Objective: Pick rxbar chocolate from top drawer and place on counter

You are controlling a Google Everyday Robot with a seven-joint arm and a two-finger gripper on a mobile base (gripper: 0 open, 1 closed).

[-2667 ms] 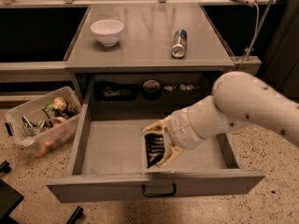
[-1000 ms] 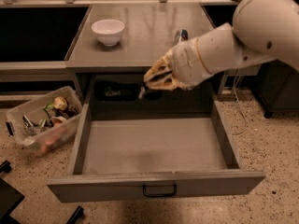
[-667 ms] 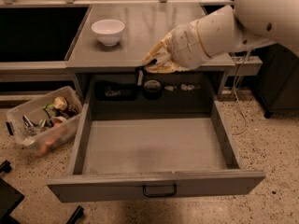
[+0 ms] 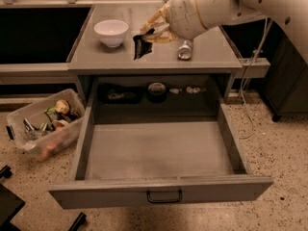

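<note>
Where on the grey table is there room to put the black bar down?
The gripper holds the rxbar chocolate over the counter. Bare room lies between the white bowl and the can, and along the front edge. The open top drawer is bare in front too, with things at the back. It is crowded right around the bowl and the can.

White bowl [image 4: 111, 32], silver can [image 4: 185, 49] on its side, clear bin [image 4: 29, 114] of clutter.
</note>
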